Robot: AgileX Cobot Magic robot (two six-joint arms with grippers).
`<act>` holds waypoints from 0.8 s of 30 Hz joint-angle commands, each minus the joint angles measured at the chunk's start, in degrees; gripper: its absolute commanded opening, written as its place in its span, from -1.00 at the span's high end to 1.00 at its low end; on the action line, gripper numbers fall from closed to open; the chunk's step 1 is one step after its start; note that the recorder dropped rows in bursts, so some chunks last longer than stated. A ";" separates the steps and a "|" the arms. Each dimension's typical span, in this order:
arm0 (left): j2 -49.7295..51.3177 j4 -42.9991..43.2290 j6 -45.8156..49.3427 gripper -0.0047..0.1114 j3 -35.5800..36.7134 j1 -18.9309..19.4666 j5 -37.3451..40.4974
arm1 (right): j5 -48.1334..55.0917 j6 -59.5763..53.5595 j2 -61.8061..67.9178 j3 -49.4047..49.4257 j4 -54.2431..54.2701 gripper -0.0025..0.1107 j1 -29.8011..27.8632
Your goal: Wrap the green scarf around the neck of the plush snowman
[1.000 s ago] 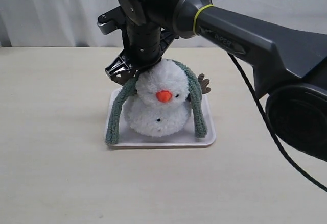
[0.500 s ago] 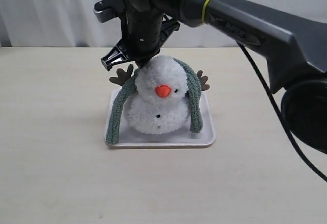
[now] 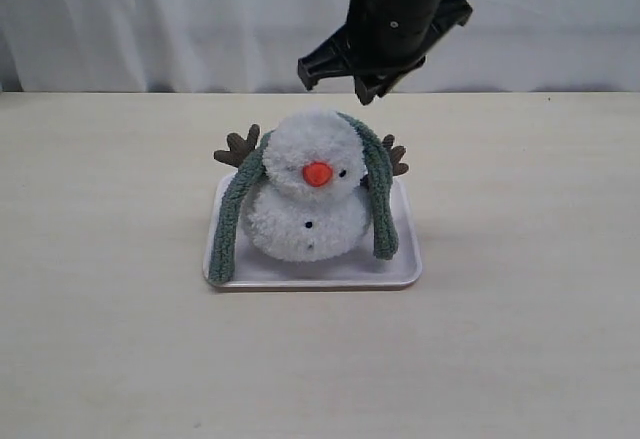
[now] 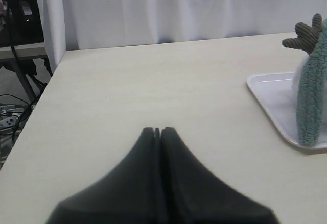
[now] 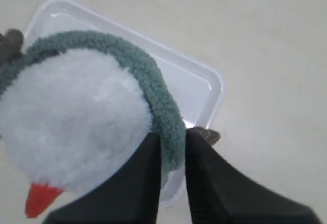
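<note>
The plush snowman (image 3: 308,194) sits upright on a white tray (image 3: 400,274). The green scarf (image 3: 232,219) is draped over the back of its head, and one end hangs down each side to the tray. My right gripper (image 3: 338,81) hovers above and behind the head, touching nothing. In the right wrist view the right gripper (image 5: 172,137) is slightly open, and the scarf (image 5: 153,86) below shows through the gap. My left gripper (image 4: 157,130) is shut on nothing over bare table left of the tray; the scarf's end (image 4: 310,101) shows at that view's edge.
Brown twig arms (image 3: 238,147) stick out on both sides of the snowman. A white curtain (image 3: 150,19) closes the back of the table. The table's left edge, with cables beyond it, appears in the left wrist view (image 4: 36,106).
My right gripper has lifted off the snowman's head and moved up and to the right. The snowman has sprung back upright, and the twig arm on the left now shows.
</note>
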 commanded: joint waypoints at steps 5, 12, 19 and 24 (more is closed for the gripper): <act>-0.12 -0.03 0.14 0.92 0.19 0.22 -0.67 | -11.87 -0.79 -1.25 12.44 3.42 0.64 -2.99; -0.12 -0.03 0.14 0.92 0.19 0.22 -0.67 | -16.99 -2.37 -0.97 16.50 4.77 0.64 -2.99; -0.12 -0.03 0.14 0.92 0.19 0.22 -0.67 | -17.13 -2.37 -1.34 16.51 4.77 0.64 -2.99; -0.12 -0.03 0.14 0.92 0.19 0.22 -0.67 | -18.06 -2.37 -2.91 16.51 4.77 0.64 -2.99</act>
